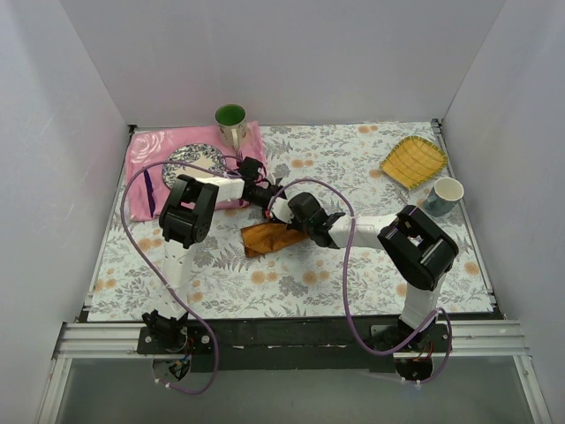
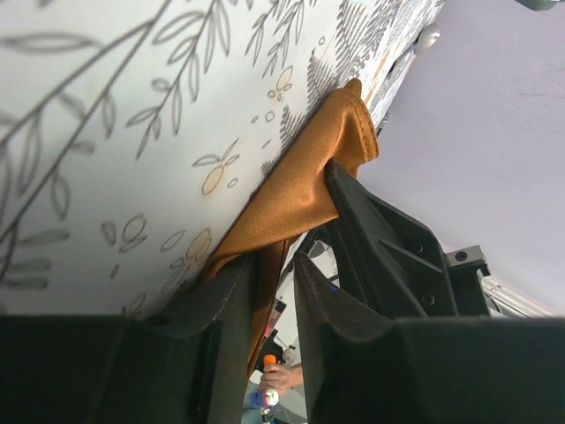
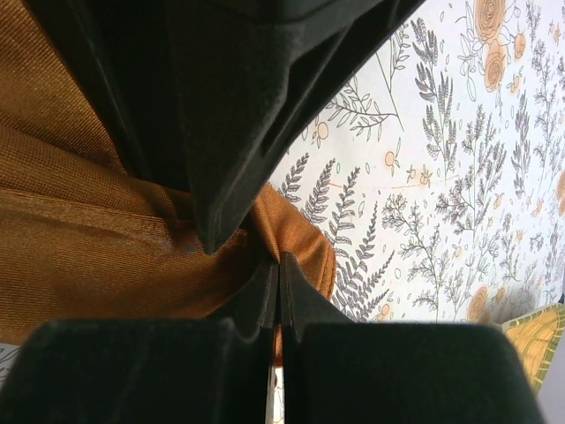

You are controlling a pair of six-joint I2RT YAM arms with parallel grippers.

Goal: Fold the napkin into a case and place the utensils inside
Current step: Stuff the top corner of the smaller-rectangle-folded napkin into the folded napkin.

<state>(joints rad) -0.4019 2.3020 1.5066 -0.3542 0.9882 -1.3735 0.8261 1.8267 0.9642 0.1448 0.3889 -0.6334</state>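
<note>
The rust-orange napkin (image 1: 265,239) lies folded on the flowered tablecloth at mid-table. Both grippers meet at its far right end. My right gripper (image 1: 298,226) is shut on a bunched corner of the napkin (image 3: 88,256); in the right wrist view its jaws (image 3: 279,261) press together with cloth caught between them. My left gripper (image 1: 275,206) comes in from the left. Its jaws (image 2: 275,261) stand slightly apart, and an edge of the napkin (image 2: 300,185) hangs loose in the gap against one finger. I cannot make out the utensils for certain.
A pink cloth (image 1: 146,159) at the back left carries a patterned plate (image 1: 190,162) and a slim dark purple piece (image 1: 150,190). A green-lined mug (image 1: 231,122) stands behind it. A yellow dish (image 1: 413,161) and a white cup (image 1: 444,195) sit at the right.
</note>
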